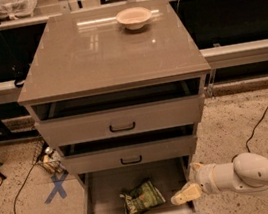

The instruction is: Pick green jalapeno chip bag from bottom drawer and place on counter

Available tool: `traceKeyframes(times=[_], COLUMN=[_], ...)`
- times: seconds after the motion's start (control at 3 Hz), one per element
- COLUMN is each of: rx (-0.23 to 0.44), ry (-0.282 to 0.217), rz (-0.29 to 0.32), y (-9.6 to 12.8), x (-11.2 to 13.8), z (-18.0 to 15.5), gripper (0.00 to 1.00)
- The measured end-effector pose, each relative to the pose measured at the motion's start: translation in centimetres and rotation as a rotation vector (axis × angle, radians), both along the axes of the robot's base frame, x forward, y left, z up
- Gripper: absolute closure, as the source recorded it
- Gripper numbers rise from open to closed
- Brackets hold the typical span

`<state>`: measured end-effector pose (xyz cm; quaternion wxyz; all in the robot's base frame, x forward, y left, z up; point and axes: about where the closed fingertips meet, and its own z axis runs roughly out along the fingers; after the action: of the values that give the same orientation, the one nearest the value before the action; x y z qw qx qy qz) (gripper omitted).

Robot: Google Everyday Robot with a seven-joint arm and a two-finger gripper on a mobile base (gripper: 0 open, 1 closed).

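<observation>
Pincer (187, 193) sat low at the bottom drawer's (105, 194) right side, just beside the chip bag (141, 199) lying on its floor, holding nothing, fully open; risks were clipping the middle drawer (130, 155) overhead or skidding the glossy bag away.

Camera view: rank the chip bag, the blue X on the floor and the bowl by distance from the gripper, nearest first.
The gripper hangs over the right side of the bottom drawer.
1. The green jalapeno chip bag, just left of it in the drawer.
2. The blue X, far left, outside the drawer.
3. The bowl, at the back of the counter.
</observation>
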<state>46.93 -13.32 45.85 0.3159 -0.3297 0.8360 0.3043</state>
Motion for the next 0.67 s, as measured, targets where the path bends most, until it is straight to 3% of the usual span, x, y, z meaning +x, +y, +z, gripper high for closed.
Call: traceKeyframes(times=[0.33,0.67], rx=[-0.002,0.000], ry=[0.001,-0.026], rz=[-0.001,-0.003], y=[0.1,0.5], x=[0.0,1.4], z=[-0.3,-4.2], gripper=[0.00,0.00])
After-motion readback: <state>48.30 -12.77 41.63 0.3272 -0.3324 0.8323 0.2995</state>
